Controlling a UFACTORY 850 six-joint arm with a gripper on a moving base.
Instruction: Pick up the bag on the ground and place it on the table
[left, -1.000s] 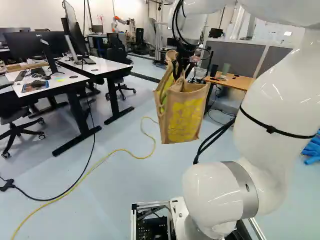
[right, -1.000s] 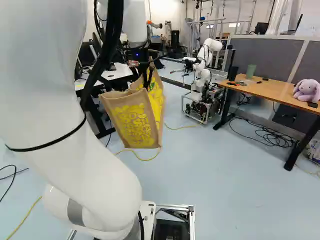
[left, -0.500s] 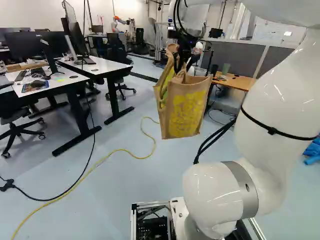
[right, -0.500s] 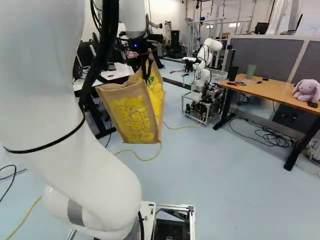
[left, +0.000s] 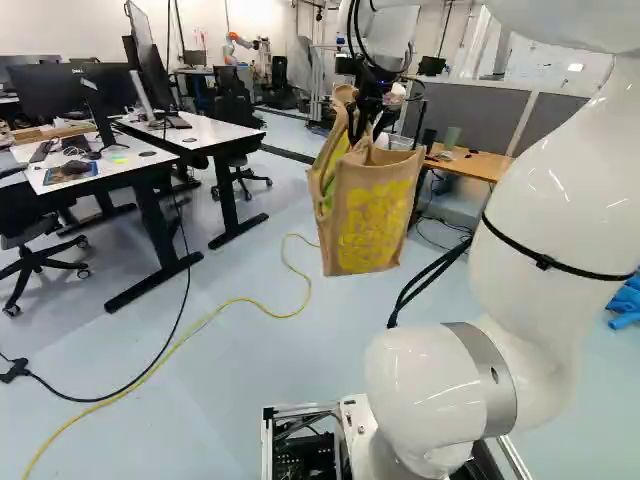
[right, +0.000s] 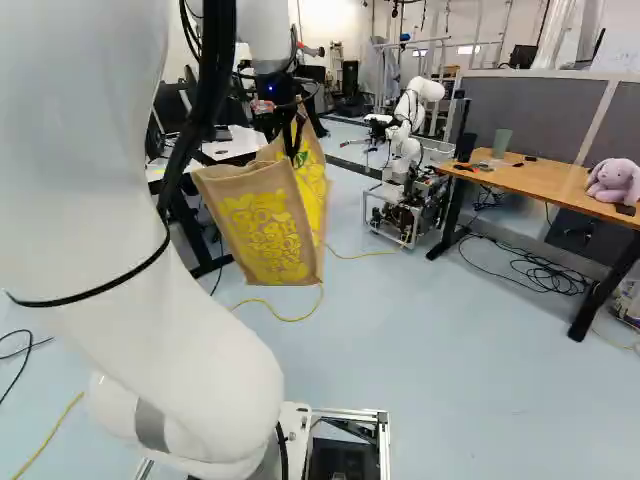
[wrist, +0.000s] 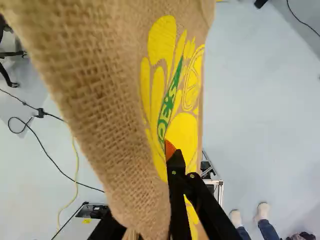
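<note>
The bag (left: 368, 222) is brown, coarsely woven and roughly boxy, with bold yellow print on a broad face and green lettering among yellow shapes on another. It hangs mouth up from the jaws, gripped near its top and slightly tilted, above the floor (right: 430, 340), between white desks (left: 205, 133) at left and a wooden desk (right: 545, 183) at right.

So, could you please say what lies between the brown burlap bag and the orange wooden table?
In the right base view, another robot, white, stands between them, along with part of a yellow floor cable.
</note>
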